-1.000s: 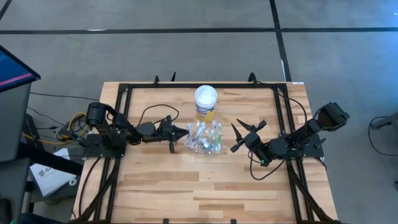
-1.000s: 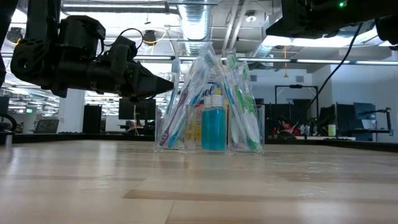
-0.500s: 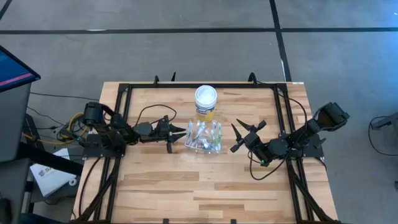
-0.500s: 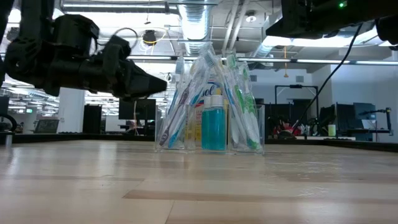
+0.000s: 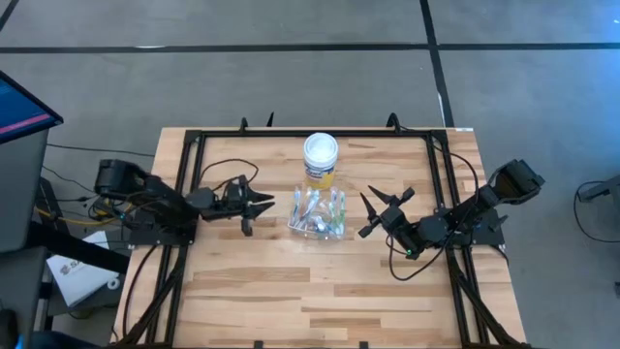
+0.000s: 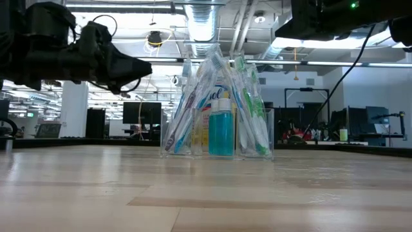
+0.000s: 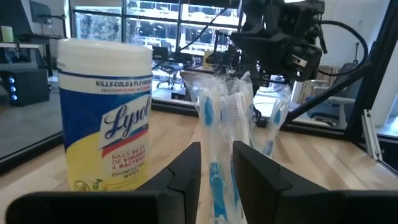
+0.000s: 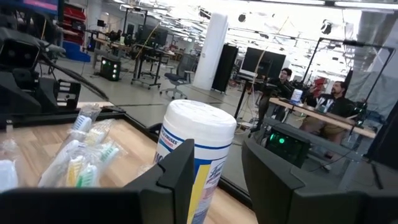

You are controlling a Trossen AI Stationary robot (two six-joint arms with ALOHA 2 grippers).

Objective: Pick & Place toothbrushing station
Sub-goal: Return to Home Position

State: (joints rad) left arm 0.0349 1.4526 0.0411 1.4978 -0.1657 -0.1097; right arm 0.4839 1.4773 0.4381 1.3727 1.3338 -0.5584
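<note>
Clear plastic cup (image 5: 318, 215), crammed with slim toothbrushes (image 6: 248, 109), stands mid-tabletop (image 5: 291, 291). We see the left gripper (image 5: 260, 211) and right gripper (image 5: 364, 214) flanking it, fingers parted, empty.

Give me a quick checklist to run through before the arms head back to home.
1. Left gripper open and empty: ok.
2. Left gripper apart from the clear organizer: ok, bare table shows between them.
3. Right gripper open, empty and apart from the organizer: ok.
4. Organizer upright with the toothbrushes standing inside: ok.
5. No toothbrush lying loose on the table: ok.
6. Every toothbrush seated fully down: cannot tell.
</note>
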